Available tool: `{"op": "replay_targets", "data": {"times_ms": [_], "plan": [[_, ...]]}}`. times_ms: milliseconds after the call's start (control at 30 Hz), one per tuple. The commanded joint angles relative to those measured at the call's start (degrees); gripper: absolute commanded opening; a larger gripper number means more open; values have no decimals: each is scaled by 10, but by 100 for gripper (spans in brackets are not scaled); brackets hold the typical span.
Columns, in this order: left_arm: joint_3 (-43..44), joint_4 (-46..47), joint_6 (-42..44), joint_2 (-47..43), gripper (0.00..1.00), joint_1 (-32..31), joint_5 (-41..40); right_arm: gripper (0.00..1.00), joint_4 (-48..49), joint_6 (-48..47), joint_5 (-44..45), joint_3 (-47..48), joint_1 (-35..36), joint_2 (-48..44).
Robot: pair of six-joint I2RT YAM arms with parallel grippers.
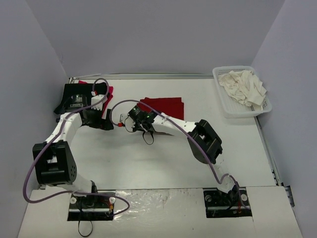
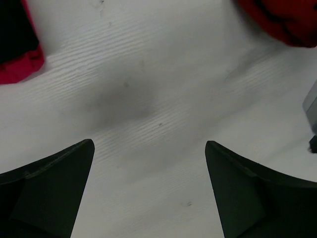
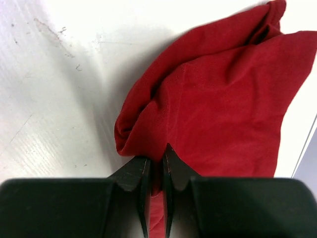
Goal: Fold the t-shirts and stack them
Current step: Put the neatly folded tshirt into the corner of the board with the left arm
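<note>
Our right gripper (image 3: 156, 161) pinches only a thin edge of the red t-shirt (image 3: 223, 109) while the left gripper (image 2: 149, 148) stands wide and empty, so we fear a one-sided pull may slip it free.

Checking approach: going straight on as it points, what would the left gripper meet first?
Probably bare table: the open left gripper aims between the red shirt and the black-and-red pile.

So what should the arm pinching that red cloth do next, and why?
Probably lift the pinched edge and carry it over to make a fold: the right end effector is shut on the edge of the dark red t-shirt, which lies rumpled.
</note>
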Motion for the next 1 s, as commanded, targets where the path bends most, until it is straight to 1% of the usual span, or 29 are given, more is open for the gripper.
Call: {"op": "replay_targets", "data": {"times_ms": [0,33,67,100,133,233,267,300,467,500,567,633,667,700,800,867,967], "plan": [[20,47,-125,23,94,-2,114,0,-20,15,-1,18,2,-24],[16,95,-196,30,94,-3,153,0,-21,16,-4,16,3,-26],[12,119,-228,50,94,-7,175,0,-20,18,-5,14,3,-27],[14,155,-288,63,94,-9,190,0,-21,19,-5,13,4,-28],[15,173,-315,90,94,-13,209,0,-20,19,-6,10,4,-27],[18,230,-393,143,94,-21,218,0,-19,20,-6,8,4,-26],[14,249,-412,157,94,-21,235,0,-20,21,-6,8,4,-25],[8,281,-451,171,94,-21,243,0,-21,23,-6,10,4,-25],[-2,357,-513,232,94,-34,264,0,-22,33,-12,19,4,-31],[-4,389,-545,238,94,-37,267,0,-22,34,-13,23,4,-31],[0,421,-571,254,94,-45,264,0,-28,38,-20,30,4,-32],[7,468,-616,266,94,-51,257,0,-37,42,-25,40,5,-32],[8,498,-637,280,94,-51,260,0,-38,43,-27,43,5,-34],[5,573,-694,288,94,-70,274,0,-40,43,-27,44,6,-36],[-4,702,-792,327,94,-89,289,0,-41,41,-20,41,6,-45],[-6,713,-802,347,94,-100,287,0,-41,39,-13,40,6,-52],[-5,697,-788,361,94,-111,273,0,-41,39,-12,39,6,-62]]}}
